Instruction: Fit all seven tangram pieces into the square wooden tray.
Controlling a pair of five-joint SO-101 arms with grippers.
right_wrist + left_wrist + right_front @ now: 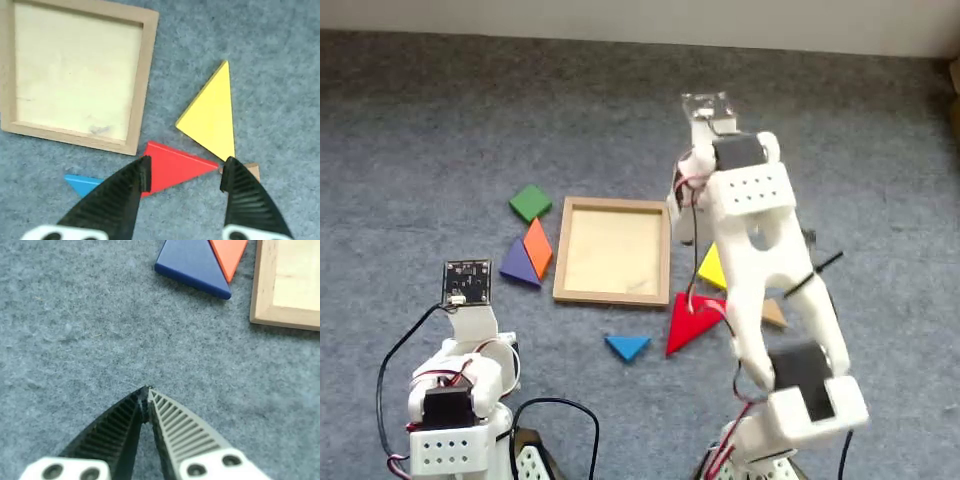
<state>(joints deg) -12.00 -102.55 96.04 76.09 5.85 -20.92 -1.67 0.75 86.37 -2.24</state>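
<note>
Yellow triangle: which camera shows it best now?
The right wrist view: the yellow triangle lies almost fully clear beyond the open right pincer. In the high view, the right arm covers most of it, leaving a sliver. The left wrist view faces the dark blue triangle instead.

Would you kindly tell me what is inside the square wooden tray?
Its bare wooden floor shows whole in the high view; the square wooden tray holds no piece, and nothing covers its inside. The red triangle and yellow triangle lie outside it on the carpet.
</note>
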